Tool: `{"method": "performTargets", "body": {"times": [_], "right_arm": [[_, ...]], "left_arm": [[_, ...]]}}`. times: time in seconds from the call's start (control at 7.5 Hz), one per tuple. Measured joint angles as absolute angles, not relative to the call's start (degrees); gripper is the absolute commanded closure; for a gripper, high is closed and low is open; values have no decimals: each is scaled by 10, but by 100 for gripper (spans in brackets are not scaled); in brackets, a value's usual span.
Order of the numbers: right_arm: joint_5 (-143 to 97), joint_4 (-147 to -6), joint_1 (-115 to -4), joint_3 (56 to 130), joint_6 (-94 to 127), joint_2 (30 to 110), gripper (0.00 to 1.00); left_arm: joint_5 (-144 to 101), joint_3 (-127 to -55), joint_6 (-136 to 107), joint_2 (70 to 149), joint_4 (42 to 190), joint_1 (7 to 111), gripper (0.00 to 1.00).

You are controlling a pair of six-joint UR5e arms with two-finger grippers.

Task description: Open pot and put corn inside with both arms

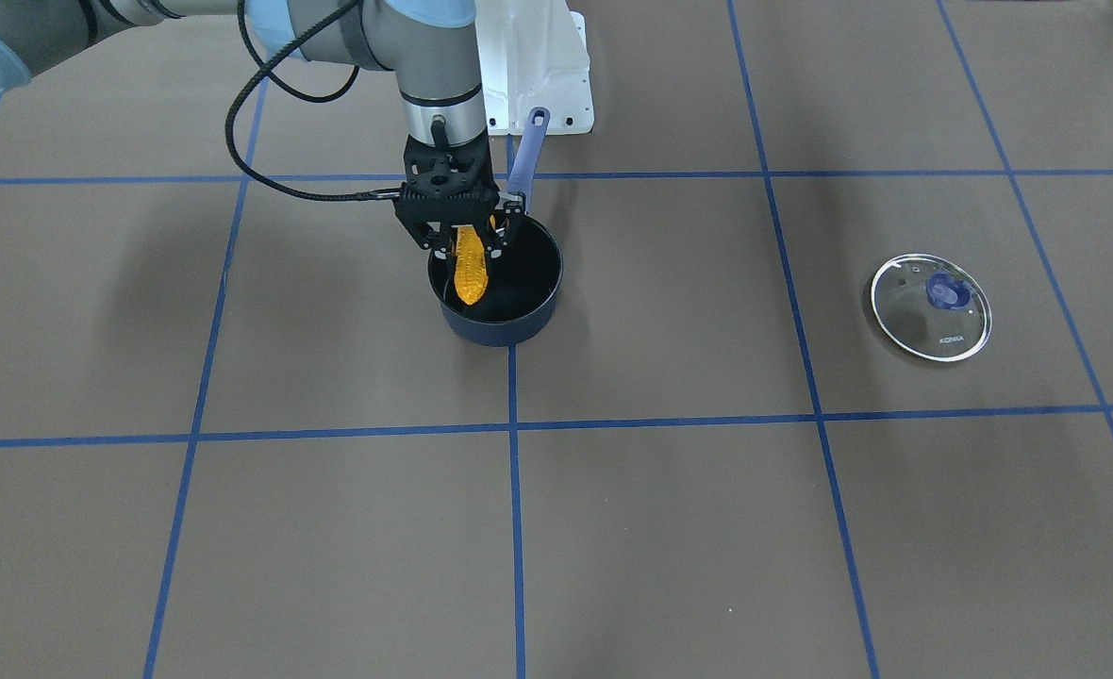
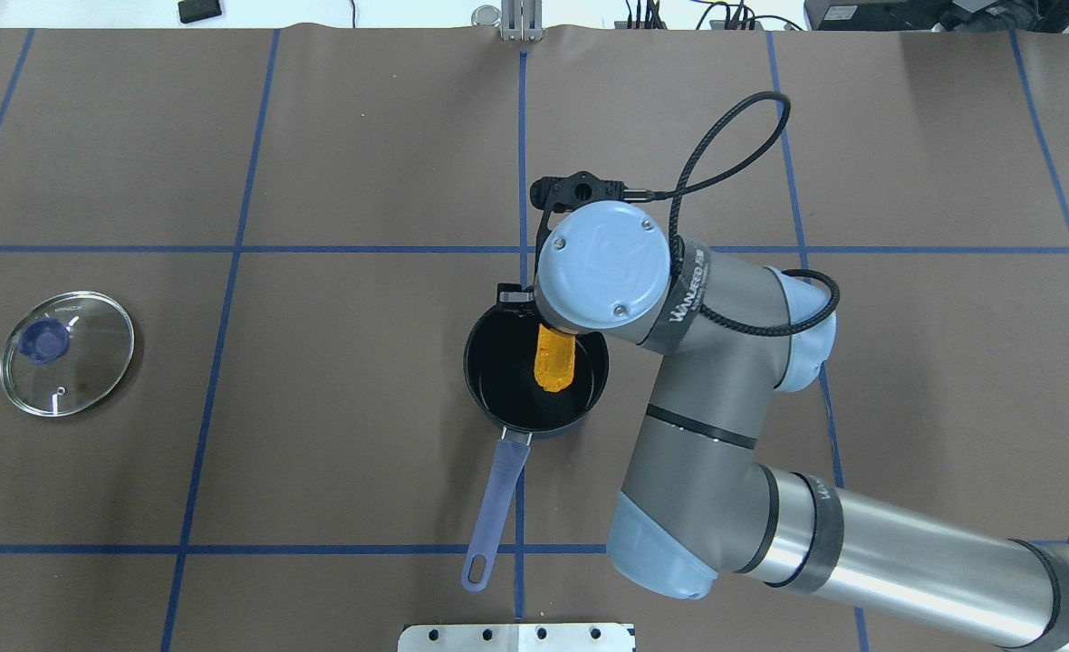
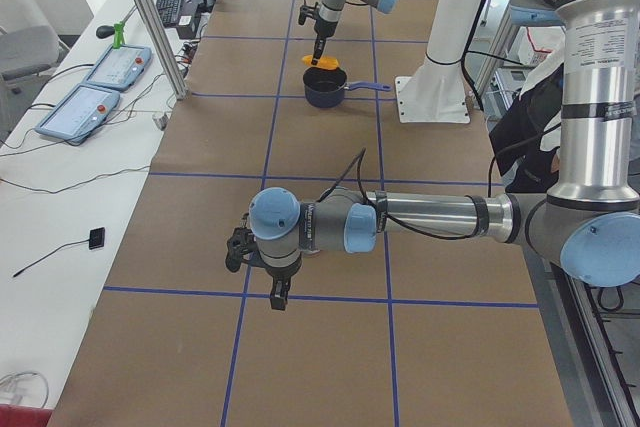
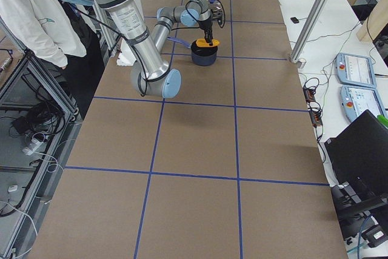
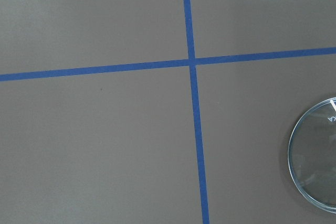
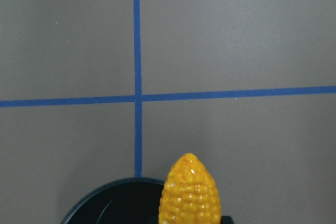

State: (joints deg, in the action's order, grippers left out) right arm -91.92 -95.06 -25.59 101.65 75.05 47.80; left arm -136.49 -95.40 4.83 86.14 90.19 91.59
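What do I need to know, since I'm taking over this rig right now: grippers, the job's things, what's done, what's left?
Right gripper: shut on the corn, which is held roughly level over the open pot, not released.
Left gripper: far from the pot, well above the table. I cannot tell whether it is open or shut.
Lid: off, lying flat on the table at the robot's left, apart from the pot.
Done: pot opened, corn picked up and over the pot.
Left: let the corn go into the pot, then lift the right arm clear.
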Motion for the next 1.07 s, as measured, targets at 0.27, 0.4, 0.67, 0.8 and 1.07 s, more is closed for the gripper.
{"method": "performTargets", "body": {"times": [0.27,0.4,0.67,0.8,1.07], "right_arm": [[-908,-949,-239,1003,762,475,0],[-905,-949,-238,1002,765,473,0],[-916,-949,-266,1008,760,469,0],[-949,-950,-308,1012,738,469,0],[-1057,-951,-438,1011,624,492,0]], "left_arm": [[-1365,-954,48,861,902,916,1],[-1365,-953,48,861,902,916,1],[-1365,-953,48,860,902,916,1],[-1365,-948,49,857,903,916,1],[-1365,-937,50,851,907,915,1]]}}
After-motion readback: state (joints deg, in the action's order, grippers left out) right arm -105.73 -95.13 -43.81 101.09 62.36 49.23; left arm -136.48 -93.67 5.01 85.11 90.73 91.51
